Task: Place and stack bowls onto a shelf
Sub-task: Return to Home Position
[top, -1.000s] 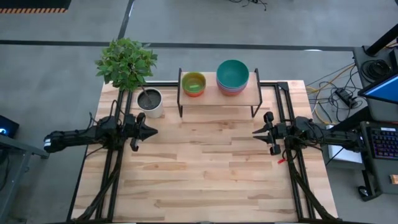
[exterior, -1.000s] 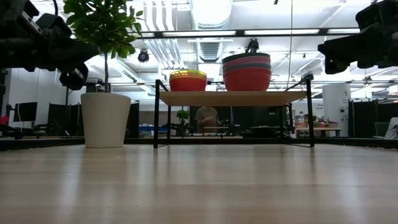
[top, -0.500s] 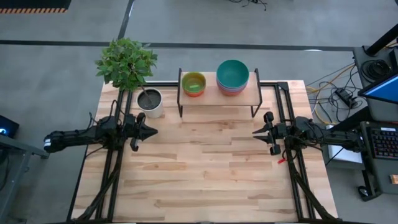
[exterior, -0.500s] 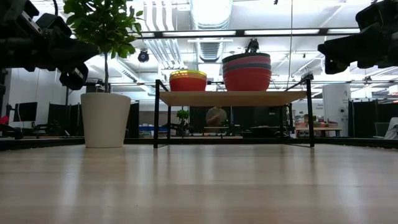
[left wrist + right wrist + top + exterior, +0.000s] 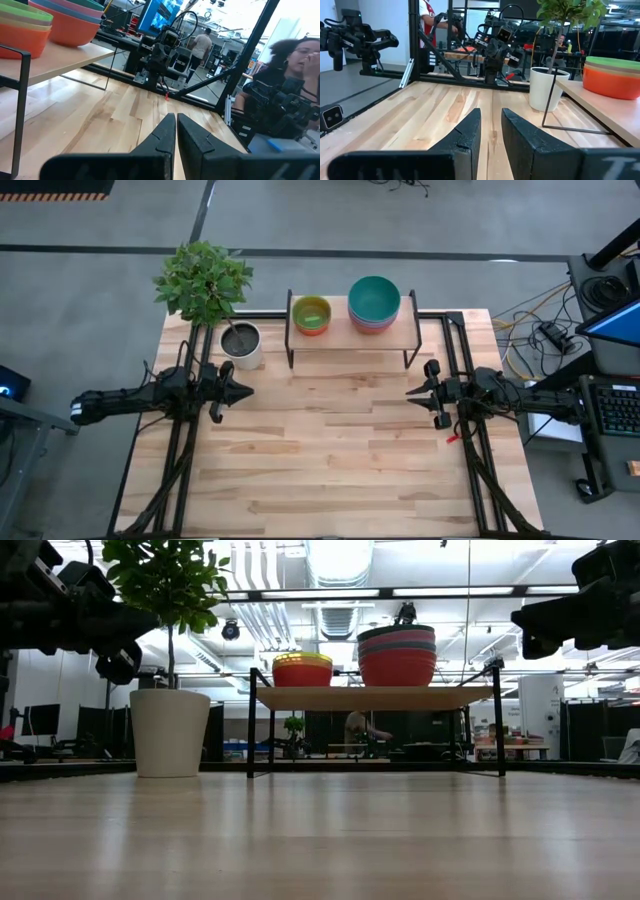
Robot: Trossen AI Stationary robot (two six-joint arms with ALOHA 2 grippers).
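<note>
On the wooden table [image 5: 330, 470] the shelf [image 5: 350, 340] bears a teal-topped stack [image 5: 374, 300] and a green-topped stack [image 5: 311, 314] of bowls, and in front of it the left gripper [image 5: 245, 391] hangs closed and the right gripper [image 5: 411, 393] slightly parted.

The table [image 5: 320, 465] lies open through its middle and whole 6 o'clock half, between the left gripper [image 5: 245, 391] at 9 and the right gripper [image 5: 410, 392] at 3 — only the shelf [image 5: 350, 342] with its bowls [image 5: 374, 300] at 12 and the white plant pot [image 5: 241, 345] at 11 block the far edge.
</note>
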